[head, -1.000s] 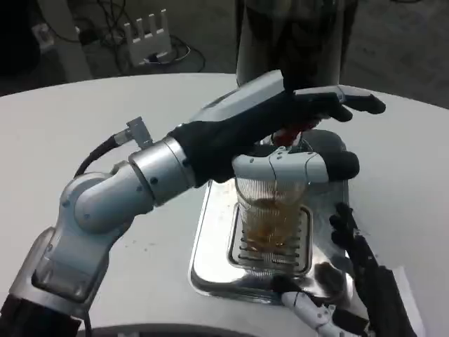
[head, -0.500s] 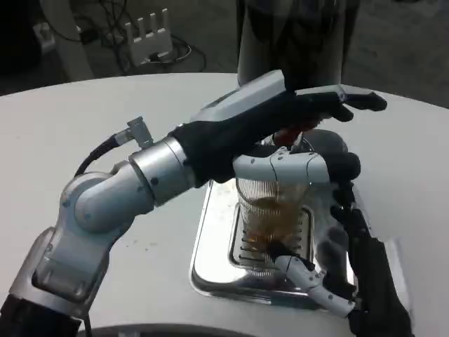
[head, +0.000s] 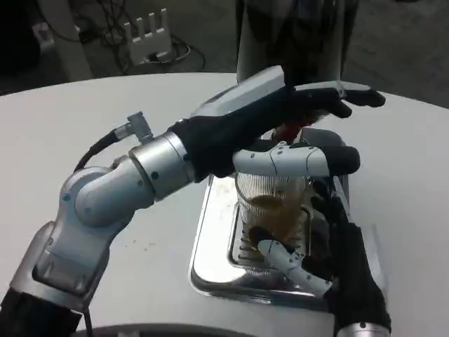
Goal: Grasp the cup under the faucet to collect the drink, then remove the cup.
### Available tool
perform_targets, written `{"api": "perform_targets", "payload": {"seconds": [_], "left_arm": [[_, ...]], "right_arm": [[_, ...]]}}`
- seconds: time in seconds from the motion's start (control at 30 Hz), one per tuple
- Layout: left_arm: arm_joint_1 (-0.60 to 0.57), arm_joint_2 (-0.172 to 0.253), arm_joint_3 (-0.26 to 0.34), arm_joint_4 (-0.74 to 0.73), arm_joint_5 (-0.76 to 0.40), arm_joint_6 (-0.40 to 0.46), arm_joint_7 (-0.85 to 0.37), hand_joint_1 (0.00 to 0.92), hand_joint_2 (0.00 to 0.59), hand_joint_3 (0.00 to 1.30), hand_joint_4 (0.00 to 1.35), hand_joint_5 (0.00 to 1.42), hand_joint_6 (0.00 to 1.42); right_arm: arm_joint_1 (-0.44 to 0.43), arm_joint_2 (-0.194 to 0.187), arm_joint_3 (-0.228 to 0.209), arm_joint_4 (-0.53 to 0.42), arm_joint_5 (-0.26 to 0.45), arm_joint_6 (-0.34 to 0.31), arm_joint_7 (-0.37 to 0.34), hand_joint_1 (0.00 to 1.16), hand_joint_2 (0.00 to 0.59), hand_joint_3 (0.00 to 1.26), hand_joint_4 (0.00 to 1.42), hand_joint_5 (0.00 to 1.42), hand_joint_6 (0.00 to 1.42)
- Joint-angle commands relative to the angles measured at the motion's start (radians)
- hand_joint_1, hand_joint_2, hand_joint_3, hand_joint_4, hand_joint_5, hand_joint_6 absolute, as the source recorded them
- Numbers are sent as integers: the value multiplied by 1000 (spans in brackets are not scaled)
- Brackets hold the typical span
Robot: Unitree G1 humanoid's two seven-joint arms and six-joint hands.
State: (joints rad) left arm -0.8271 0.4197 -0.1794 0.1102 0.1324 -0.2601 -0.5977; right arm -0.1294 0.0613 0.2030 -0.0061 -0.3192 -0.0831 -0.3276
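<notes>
White round table point(head: 84, 133) fills my view, dark floor with cables and a white slotted rack point(head: 149, 35) beyond it. Nearest me, item one: right hand point(head: 335, 260), black palm with white-and-black fingers, reaching up from the lower edge; its fingers point(head: 284, 261) are around the lower part of the cup, though I cannot tell whether they have closed on it. Item two: clear ribbed plastic cup point(head: 272, 210), upright, part full of amber drink, standing on the slotted grate of a shiny steel drip tray point(head: 210, 246). Item three: left hand point(head: 280, 133), silver forearm reaching in from the lower left; one white-and-black finger point(head: 295, 160) lies across the cup's rim, the others stretched flat above it, over a red tap lever point(head: 289, 130). Furthest: dark cylindrical drink dispenser point(head: 291, 35) rising behind the tray.
</notes>
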Motion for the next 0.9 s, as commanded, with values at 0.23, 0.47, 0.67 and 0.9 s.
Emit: {"api": "perform_targets", "payload": {"seconds": [0.23,0.47,0.67,0.9], "left_arm": [[-8,19,-17,39,17,-6,-23,0,11,229,145,197,156],[-20,18,-13,55,14,-9,-21,0,11,229,146,197,156],[-26,23,-9,70,14,-12,-19,0,11,229,149,197,156],[-28,28,-4,73,10,-15,-19,0,11,229,155,197,156]], "right_arm": [[-94,69,-2,78,18,-7,-55,768,152,44,84,129,196],[-122,71,15,128,16,-20,-86,771,152,47,94,133,208],[-145,84,23,162,11,-21,-116,772,152,56,104,143,211],[-160,86,36,202,6,-29,-146,772,158,71,115,146,225]]}}
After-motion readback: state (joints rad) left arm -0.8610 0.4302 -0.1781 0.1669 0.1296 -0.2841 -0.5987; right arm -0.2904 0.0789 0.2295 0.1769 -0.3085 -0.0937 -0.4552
